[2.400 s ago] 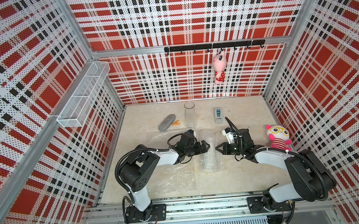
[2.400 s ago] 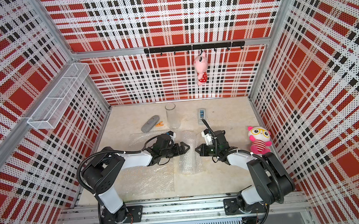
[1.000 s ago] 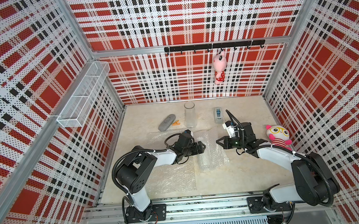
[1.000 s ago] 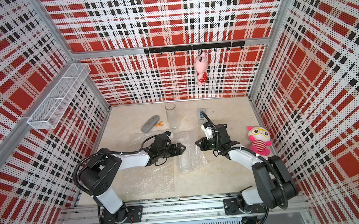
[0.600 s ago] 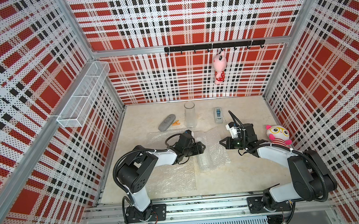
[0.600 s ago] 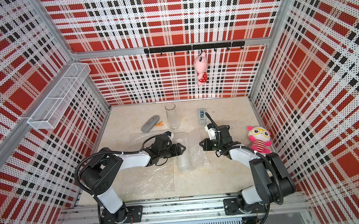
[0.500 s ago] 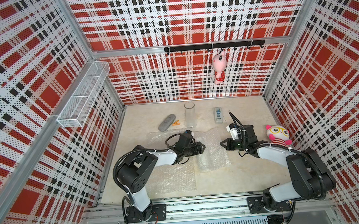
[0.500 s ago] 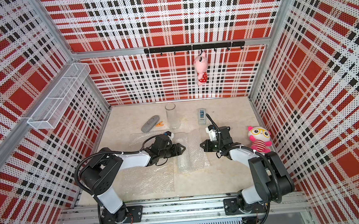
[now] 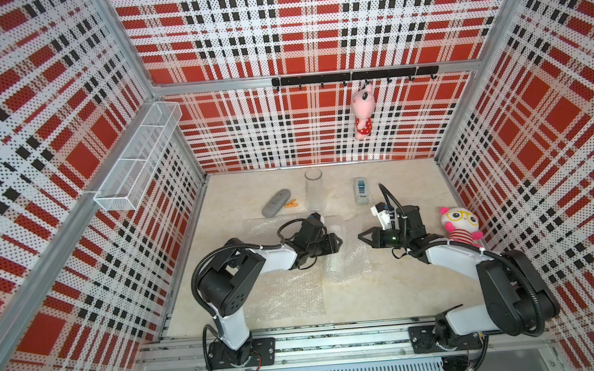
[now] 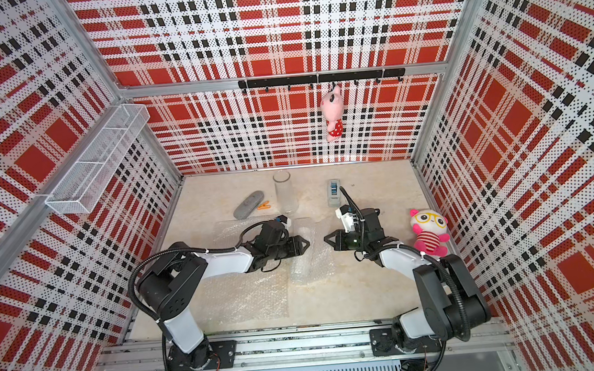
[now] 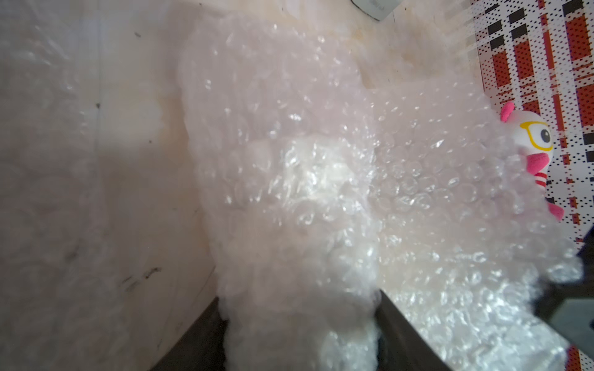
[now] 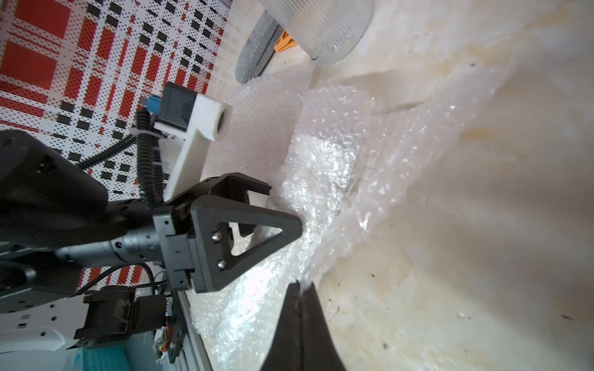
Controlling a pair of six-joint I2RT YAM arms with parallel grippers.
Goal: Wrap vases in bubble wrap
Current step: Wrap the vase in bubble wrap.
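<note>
Progress: about halfway, judged from the layout.

White vase (image 11: 318,180): lying at the centre of the table (image 9: 385,294), enclosed in one bubble wrap sheet (image 12: 328,167) as a wrapped bundle (image 9: 334,267). Visible only as a pale mass through the film. Wrapping not yet closed, with a loose flap (image 9: 360,260) spread toward the right arm.

Left gripper (image 9: 339,242): partly open, jaws on either side of the middle of the bundle. Film pressed against both fingers (image 11: 405,324), so taken as a grip on the bundle.

Right gripper (image 9: 360,235): fully closed. Tips pinching the edge of the loose flap, film drawn to a point there in the right wrist view.

Glass vase (image 9: 314,188): upright at the back of the table, bare, apart from both arms.

Second sheet (image 9: 285,293): flat beneath the left arm, unused.

Remaining, by estimate: fold the flap over and finish the first bundle, then lay the glass vase on the second sheet and roll. Tape dispenser (image 9: 360,191): at the back, untouched.
</note>
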